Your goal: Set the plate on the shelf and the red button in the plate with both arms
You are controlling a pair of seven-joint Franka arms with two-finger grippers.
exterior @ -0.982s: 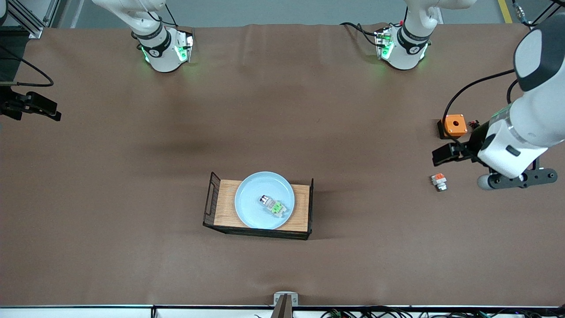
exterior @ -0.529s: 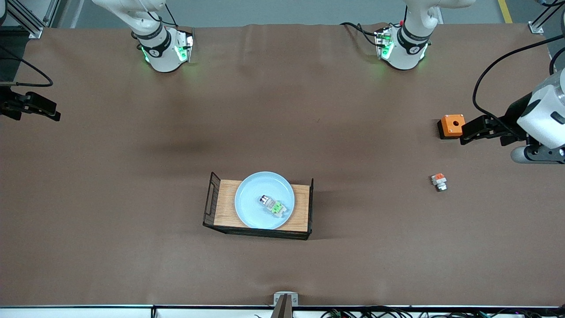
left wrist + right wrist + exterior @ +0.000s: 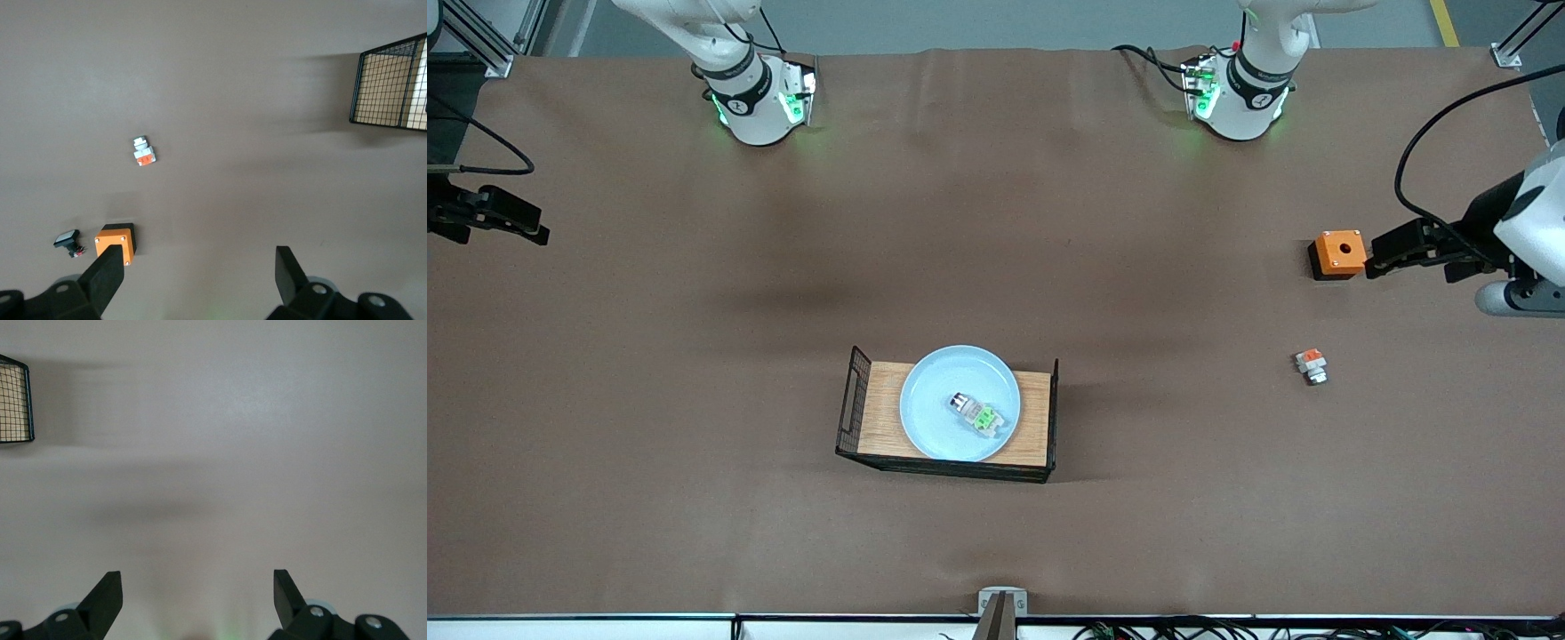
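Your plate sits in the tray with the green button on it, so the left gripper and right gripper hang at the bench ends, jaws released and empty.

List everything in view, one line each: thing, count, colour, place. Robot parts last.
plate: one, pale blue, on the wooden tray.
green button: one, grey-white with green block, on the plate.
wooden tray: one, wood with black mesh ends, mid-table.
orange box: one, toward the left arm's end.
small part with orange-red block: one, nearer the camera than the orange box.
left gripper: open, empty, beside the orange box.
right gripper: open, empty, over bare table.
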